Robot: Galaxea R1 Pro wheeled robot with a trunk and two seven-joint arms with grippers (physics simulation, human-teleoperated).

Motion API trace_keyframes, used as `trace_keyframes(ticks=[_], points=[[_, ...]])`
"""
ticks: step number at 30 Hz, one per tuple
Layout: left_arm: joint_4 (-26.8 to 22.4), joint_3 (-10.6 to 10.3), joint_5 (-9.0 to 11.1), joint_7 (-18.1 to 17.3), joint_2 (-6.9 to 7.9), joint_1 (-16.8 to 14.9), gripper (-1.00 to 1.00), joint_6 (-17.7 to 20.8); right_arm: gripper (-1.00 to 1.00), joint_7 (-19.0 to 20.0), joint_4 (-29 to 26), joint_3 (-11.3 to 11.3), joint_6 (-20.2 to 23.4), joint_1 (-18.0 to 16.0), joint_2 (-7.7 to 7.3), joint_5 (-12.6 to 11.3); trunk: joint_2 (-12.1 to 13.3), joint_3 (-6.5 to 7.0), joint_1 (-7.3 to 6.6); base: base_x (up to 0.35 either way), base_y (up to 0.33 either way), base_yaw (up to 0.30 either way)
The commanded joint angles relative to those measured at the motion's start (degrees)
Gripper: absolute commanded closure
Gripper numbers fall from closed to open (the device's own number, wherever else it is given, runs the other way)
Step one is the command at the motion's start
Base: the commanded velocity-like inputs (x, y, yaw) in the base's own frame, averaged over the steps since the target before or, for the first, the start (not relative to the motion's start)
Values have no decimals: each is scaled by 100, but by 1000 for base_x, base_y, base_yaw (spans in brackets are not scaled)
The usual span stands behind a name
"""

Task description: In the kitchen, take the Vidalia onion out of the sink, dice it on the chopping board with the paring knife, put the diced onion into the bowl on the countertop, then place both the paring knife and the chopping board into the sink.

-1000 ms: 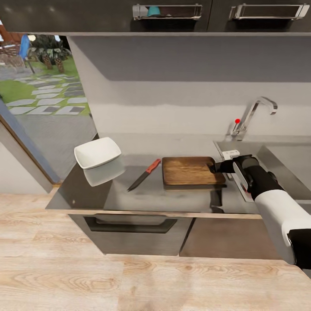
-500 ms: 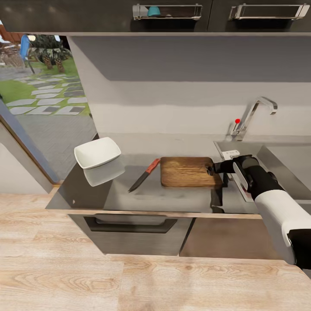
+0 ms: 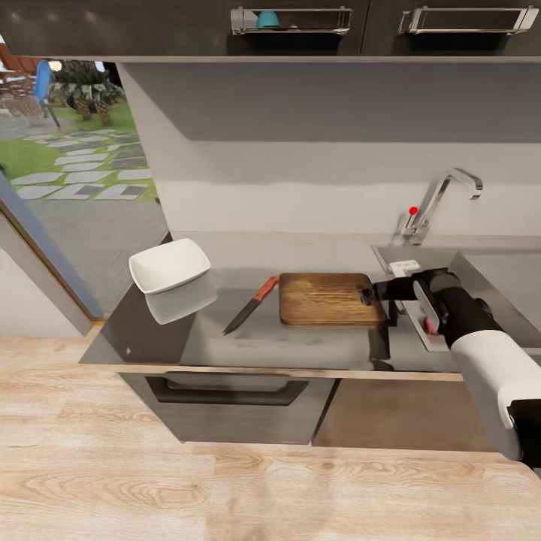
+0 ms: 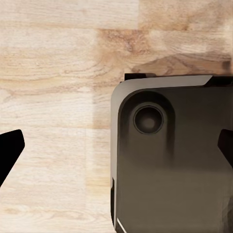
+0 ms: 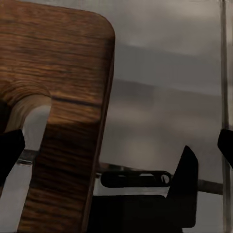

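The right gripper (image 3: 368, 294) sits at the slot-handle end of the chopping board (image 3: 324, 298), fingers spread wide and clamping nothing, having just set the board down and let go of it. The board lies flat on the countertop (image 3: 263, 338) between the paring knife (image 3: 250, 304) and the sink (image 3: 496, 274), with the bowl (image 3: 170, 266) farther left.

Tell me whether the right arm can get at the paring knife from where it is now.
Probably not directly. The right claw sits at the chopping board's handle end, and the paring knife lies on the countertop past the board's far end, so the board lies between them; reaching over it looks possible.
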Motion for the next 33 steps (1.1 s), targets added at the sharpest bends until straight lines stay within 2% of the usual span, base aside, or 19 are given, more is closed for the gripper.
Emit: trace_keyframes(ticks=[1, 7, 13, 26, 33], points=[[3, 4, 13, 2, 0, -2, -100, -18, -100, 37, -9, 16, 23, -4, -12, 3, -3, -5, 0, 0, 0, 0], [3, 5, 17, 2, -5, -2, -100, -18, -100, 113, -41, -77, 23, -4, -101, 0, -3, -5, 0, 0, 0, 0], [3, 5, 16, 2, -6, -2, -100, -25, -100, 124, -322, -425, 38, -4, -138, -11, -3, -5, 0, 0, 0, 0], [3, 7, 15, 2, -6, -2, -100, -26, -100, 117, -567, -460, 40, -4, -140, -11, -3, -5, 0, -2, 0, 0], [3, -1, 13, 2, -6, -2, -100, -26, -100, 117, -574, -453, 40, -4, -133, -11, -3, -5, 0, -127, 0, 0]])
